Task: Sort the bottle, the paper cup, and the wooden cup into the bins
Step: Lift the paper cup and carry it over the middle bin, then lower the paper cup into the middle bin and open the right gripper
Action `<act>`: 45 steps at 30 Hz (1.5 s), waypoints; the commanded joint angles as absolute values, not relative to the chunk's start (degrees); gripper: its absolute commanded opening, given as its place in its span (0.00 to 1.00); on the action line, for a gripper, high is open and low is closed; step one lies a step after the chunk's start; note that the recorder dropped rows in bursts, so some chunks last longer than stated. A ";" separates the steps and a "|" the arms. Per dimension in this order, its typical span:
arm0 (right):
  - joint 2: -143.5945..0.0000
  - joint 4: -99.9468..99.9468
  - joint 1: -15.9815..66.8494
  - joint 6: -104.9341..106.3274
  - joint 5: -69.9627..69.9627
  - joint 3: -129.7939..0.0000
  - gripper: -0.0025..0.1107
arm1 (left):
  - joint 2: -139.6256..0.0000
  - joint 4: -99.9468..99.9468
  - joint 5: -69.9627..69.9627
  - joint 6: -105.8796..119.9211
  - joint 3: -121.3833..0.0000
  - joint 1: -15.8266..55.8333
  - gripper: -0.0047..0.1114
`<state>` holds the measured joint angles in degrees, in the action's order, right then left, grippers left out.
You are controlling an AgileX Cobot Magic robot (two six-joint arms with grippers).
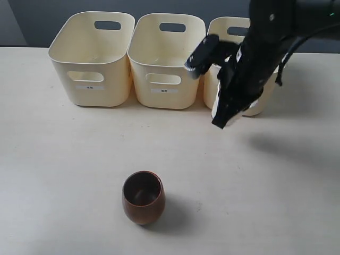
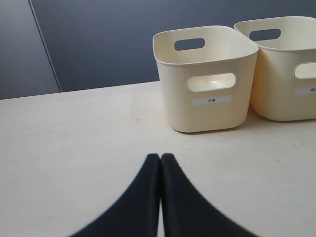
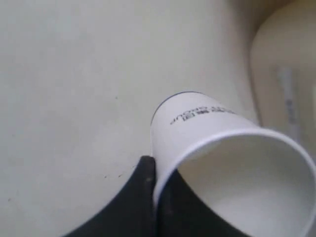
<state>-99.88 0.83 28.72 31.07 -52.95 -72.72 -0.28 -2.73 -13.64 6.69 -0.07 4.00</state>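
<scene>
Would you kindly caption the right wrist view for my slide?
Right gripper pinching the paper cup by its rim above the table.

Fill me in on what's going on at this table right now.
The right gripper is clamped on the rim of a white tapered paper cup, holding it in the air in front of the rightmost of three cream plastic bins. The cup is not in a bin yet. The left gripper is shut and holds nothing, low over the pale table. A rounded dark reddish-brown wooden cup stands upright on the table, untouched. No bottle is visible.
</scene>
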 commanded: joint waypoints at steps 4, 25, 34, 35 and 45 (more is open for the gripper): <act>-89.65 -5.32 28.70 33.33 -41.95 -79.55 0.01 | 0.00 -2.64 -13.64 6.58 0.00 4.20 0.04; -131.20 1.61 28.70 36.99 -60.81 -130.03 0.01 | 0.00 -2.64 -13.64 6.58 0.00 4.20 0.04; -140.88 2.11 28.70 40.36 -65.06 -137.49 0.02 | 0.00 -2.64 -13.64 6.58 0.00 4.20 0.04; -141.16 2.11 28.70 40.36 -65.06 -137.49 0.02 | 0.00 -2.64 -13.64 6.58 0.00 4.20 0.04; -141.55 2.11 28.70 40.36 -64.87 -137.56 0.22 | 0.00 -2.64 -13.64 6.58 0.00 4.20 0.04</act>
<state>-141.73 1.72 28.72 40.04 -65.06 -137.17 -0.28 -2.73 -13.64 6.69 -0.07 4.00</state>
